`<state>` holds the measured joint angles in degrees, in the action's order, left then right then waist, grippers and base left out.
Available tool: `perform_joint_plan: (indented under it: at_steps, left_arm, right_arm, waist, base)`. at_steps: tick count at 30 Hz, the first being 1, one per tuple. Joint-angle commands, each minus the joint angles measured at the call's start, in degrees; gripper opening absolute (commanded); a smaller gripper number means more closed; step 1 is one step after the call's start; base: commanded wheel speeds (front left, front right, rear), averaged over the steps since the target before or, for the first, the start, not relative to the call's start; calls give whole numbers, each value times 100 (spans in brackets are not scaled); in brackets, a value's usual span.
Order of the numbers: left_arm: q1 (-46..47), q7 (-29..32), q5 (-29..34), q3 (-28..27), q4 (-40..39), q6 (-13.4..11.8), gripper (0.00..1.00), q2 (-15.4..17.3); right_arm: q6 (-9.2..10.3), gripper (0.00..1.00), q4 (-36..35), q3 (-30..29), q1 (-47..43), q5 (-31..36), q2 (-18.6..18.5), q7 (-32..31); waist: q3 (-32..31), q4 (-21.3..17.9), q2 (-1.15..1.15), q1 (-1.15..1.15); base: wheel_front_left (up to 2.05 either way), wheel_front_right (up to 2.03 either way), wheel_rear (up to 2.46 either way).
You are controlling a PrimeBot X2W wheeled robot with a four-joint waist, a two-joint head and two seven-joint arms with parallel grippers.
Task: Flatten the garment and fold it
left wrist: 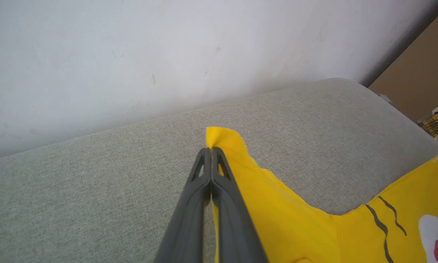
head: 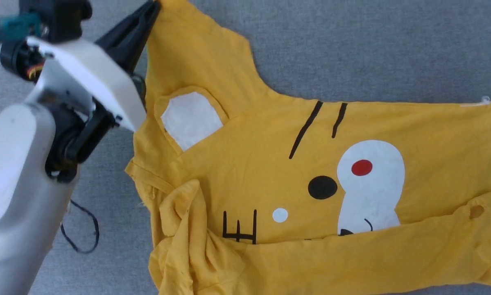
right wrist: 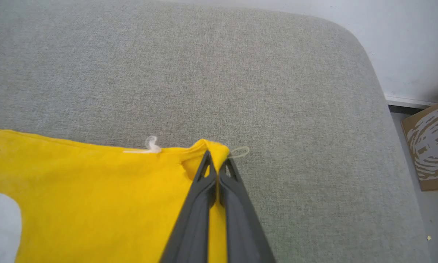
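Observation:
The garment [head: 270, 155], a mustard-yellow T-shirt with a cartoon face print, lies print-up across the grey cushion, its near edge bunched and folded over. My left gripper [head: 153, 6] is shut on the tip of the far sleeve at the top left of the head view; the left wrist view shows its fingers [left wrist: 211, 150] pinching that yellow corner [left wrist: 219, 137]. In the right wrist view my right gripper [right wrist: 215, 160] is shut on a far corner of the garment [right wrist: 94, 197], beside a white thread [right wrist: 151, 143].
The grey cushion [head: 372, 49] stretches beyond the shirt; its rounded end [right wrist: 365, 73] drops toward a white wall [left wrist: 131, 54] and a cardboard box [right wrist: 429, 146]. A thin dark cable loops out from my left forearm [head: 12, 196].

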<state>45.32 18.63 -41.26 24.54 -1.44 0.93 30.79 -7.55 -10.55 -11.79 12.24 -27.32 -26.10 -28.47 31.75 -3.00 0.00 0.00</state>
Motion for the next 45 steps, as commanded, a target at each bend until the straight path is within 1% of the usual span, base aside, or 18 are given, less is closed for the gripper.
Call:
perform_joint_plan:
  at_steps: [1,4,8,14,19,26,33,37,40,45]
  left_arm:
    - [-187,-73,-48,-55,-128,-12,0,58]
    - [-632,-233,-118,-163,-540,-88,0,175]
    - [-1346,-476,-354,-346,-1124,-203,0,241]
    - [-2657,-839,-797,-477,-1786,-196,0,311]
    - [-3739,-1235,-1152,-611,-1934,-161,0,313]
    - [-4896,-1542,-1433,-645,-1687,-148,0,324]
    - [-5544,-1703,-1682,-684,-1427,-199,0,248]
    - [-5829,-1658,-1780,-700,-1387,-273,0,300]
    - [-5846,-1584,-1728,-595,-1362,-302,0,300]
    - [-5531,-1464,-1578,-323,-1212,-321,0,120]
  right_arm:
    - [6,0,-74,-48,-93,-48,56,51]
    - [6,0,-282,-145,-313,-65,126,90]
    - [6,0,-542,-313,-677,-85,278,129]
    - [6,0,-720,-571,-1344,-159,662,168]
    - [6,0,-716,-756,-1877,-200,904,203]
    - [6,0,-554,-902,-2398,-185,1100,265]
    - [6,0,-311,-921,-2657,-176,1226,269]
    - [6,0,-188,-926,-2775,-102,1260,229]
    - [6,0,-118,-866,-2803,-35,1282,215]
    - [6,0,58,-673,-2674,30,1311,228]
  waist:
    - [-245,30,0,0]
    - [-451,43,0,0]
    - [-751,58,0,0]
    - [-1157,85,0,0]
    - [-1352,128,0,0]
    - [-1494,193,0,0]
    - [-1712,214,0,0]
    - [-1854,208,0,0]
    - [-1913,205,0,0]
    - [-1955,190,0,0]
  base:
    - [0,0,0]
    - [0,0,0]
    - [0,0,0]
    - [0,0,0]
    - [0,0,0]
    - [0,0,0]
    - [0,0,0]
    - [0,0,0]
    - [0,0,0]
    - [0,0,0]
